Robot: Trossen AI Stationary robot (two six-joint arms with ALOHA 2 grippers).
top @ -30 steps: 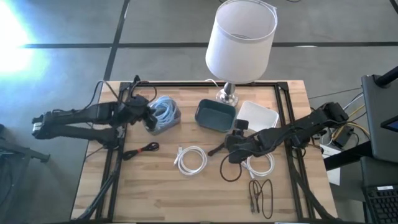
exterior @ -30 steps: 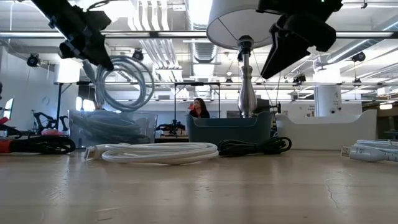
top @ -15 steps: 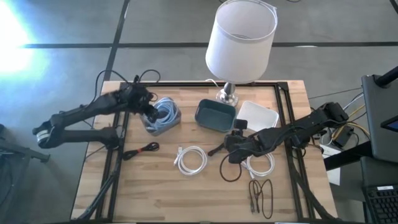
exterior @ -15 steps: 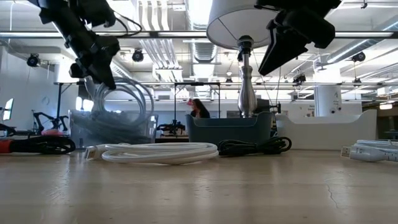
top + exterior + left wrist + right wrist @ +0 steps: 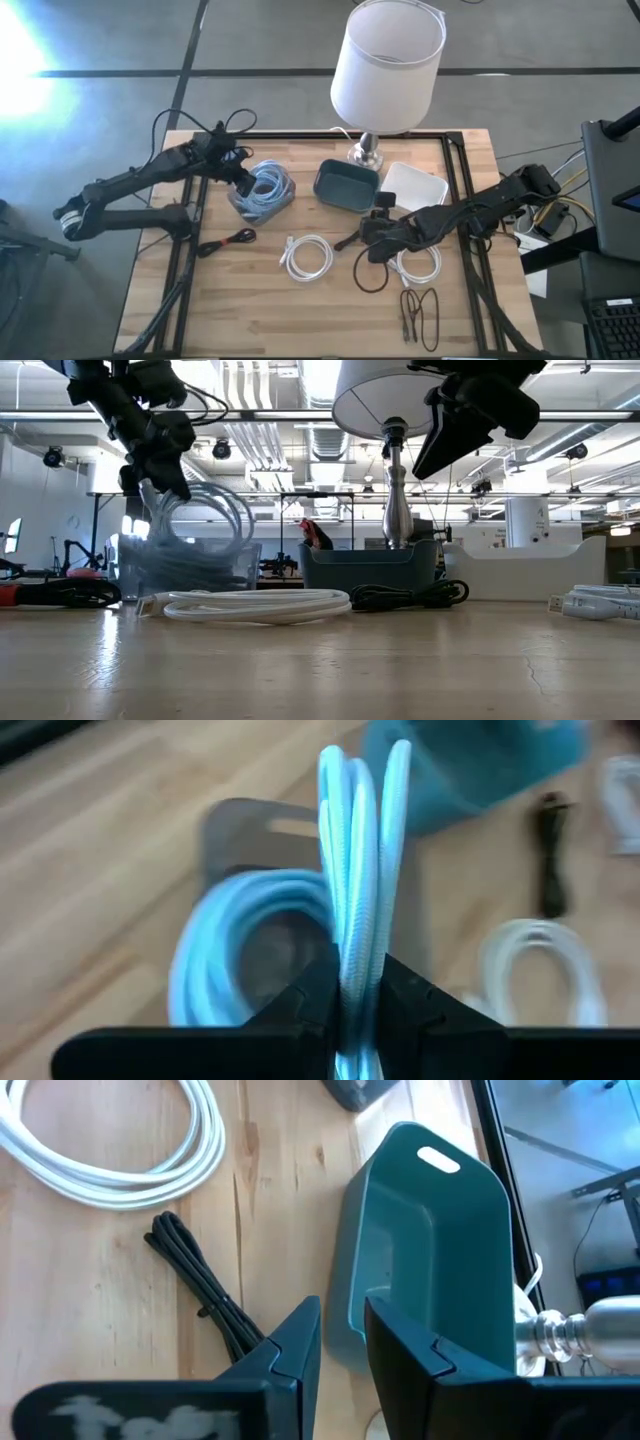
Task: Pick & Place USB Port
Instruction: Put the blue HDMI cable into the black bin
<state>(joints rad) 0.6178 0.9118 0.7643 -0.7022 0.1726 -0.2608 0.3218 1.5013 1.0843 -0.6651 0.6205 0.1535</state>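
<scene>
My left gripper (image 5: 243,175) (image 5: 165,470) is shut on a coiled light blue cable (image 5: 266,186) (image 5: 205,525) over a clear bin (image 5: 240,207) (image 5: 130,565) at the table's far left. The coil's lower part hangs inside the bin, where another light blue coil (image 5: 230,920) lies. My right gripper (image 5: 368,242) (image 5: 342,1345) hovers high over a black cable (image 5: 195,1280) beside the teal bin (image 5: 345,187), fingers a narrow gap apart and holding nothing. My left gripper pinches several strands of the coil's rim (image 5: 356,955) between its two fingers (image 5: 310,995), which lie across the strands. It comes from above, slanting from the table's left. The coil hangs upright below the fingers (image 5: 200,530), its lower part inside the clear bin.
A lamp (image 5: 385,60) stands at the far edge, with a white tray (image 5: 415,187) right of the teal bin. White cable coils (image 5: 308,256) (image 5: 418,265) and black cables (image 5: 228,241) (image 5: 420,315) lie across the middle and near right. A person shows in the room behind (image 5: 318,535).
My left gripper has stayed over the clear bin and has come down. The blue coil, which hung above the bin, now has its lower part inside it. The right arm has kept still.
</scene>
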